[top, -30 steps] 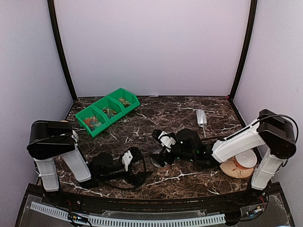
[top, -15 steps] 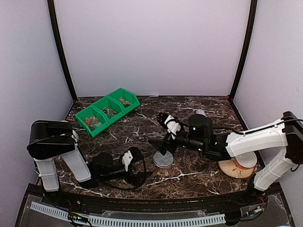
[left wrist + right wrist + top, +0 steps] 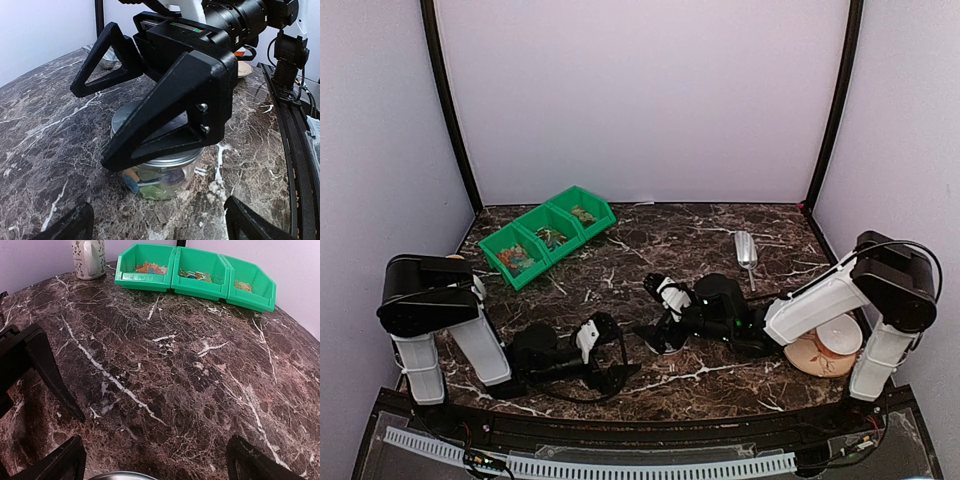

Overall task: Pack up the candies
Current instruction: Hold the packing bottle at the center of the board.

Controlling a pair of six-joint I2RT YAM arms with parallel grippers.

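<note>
So: right gripper [image 3: 90, 127] is wide open, jaws straddling the lidded jar [image 3: 160, 172] with a gap each side, no grip on it. Left gripper [image 3: 155, 222] is spread open too, low on the table [image 3: 620, 265], just at the jar's 8 o'clock and facing it. Candies [image 3: 149, 267] sit in the green bins [image 3: 145, 284] at the table's 10 o'clock, and a few show inside the jar. Metal scoop [image 3: 746, 250] lies at 2 o'clock.

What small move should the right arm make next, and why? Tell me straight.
Probably lower the right gripper slightly and close it on the lid. Its jaws stand open on either side of the jar, which already holds candies and has the lid sitting on top, likely needing to be tightened.
</note>
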